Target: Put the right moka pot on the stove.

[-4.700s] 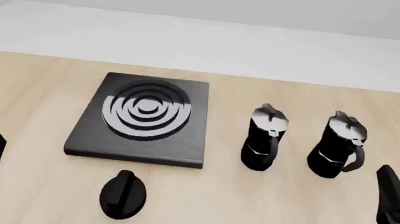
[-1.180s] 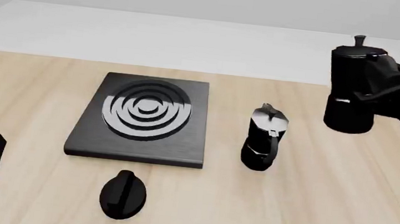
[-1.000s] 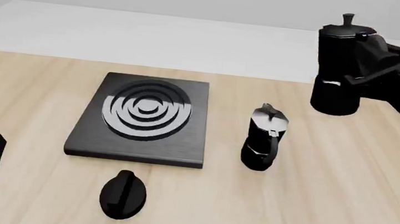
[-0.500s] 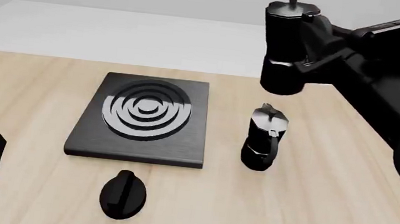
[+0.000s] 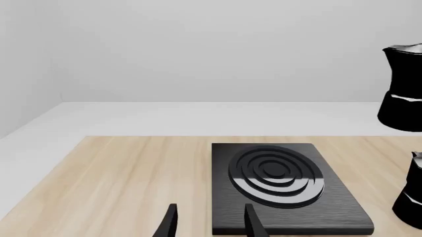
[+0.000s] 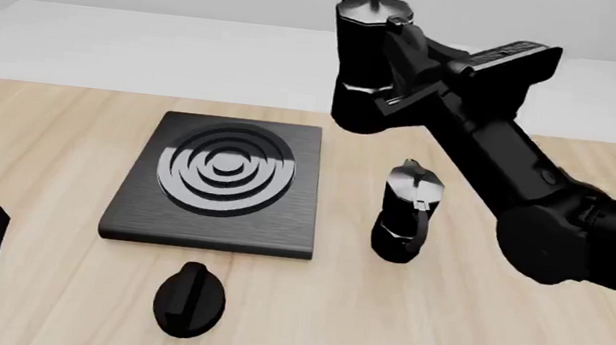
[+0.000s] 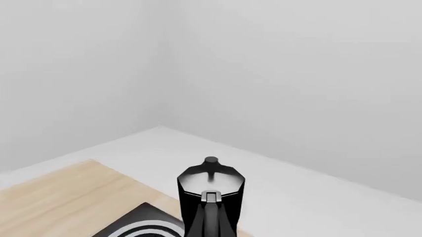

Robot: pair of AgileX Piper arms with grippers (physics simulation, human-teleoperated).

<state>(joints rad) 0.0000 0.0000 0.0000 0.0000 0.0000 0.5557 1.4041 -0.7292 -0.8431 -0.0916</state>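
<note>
The right moka pot (image 6: 368, 63) now hangs high in the air, upright, just past the stove's far right corner as the front view shows it; half a second ago it was further right, above the second moka pot (image 6: 405, 212), and a few seconds before that it stood on the table beside that twin. The right gripper (image 6: 409, 59) is clamped on it from the handle side, and the right wrist view looks along the handle (image 7: 209, 217) to the lid (image 7: 211, 178). So the lift is done and the carry is nearly over, I judge: a little more travel left and toward the camera should bring it over the burner rings (image 6: 226, 169) of the stove (image 6: 286, 222), then down. The left gripper (image 5: 209, 224) sits low at the near left, fingers spread, empty. The knob (image 6: 191, 298) lies in front of the stove, untouched.
</note>
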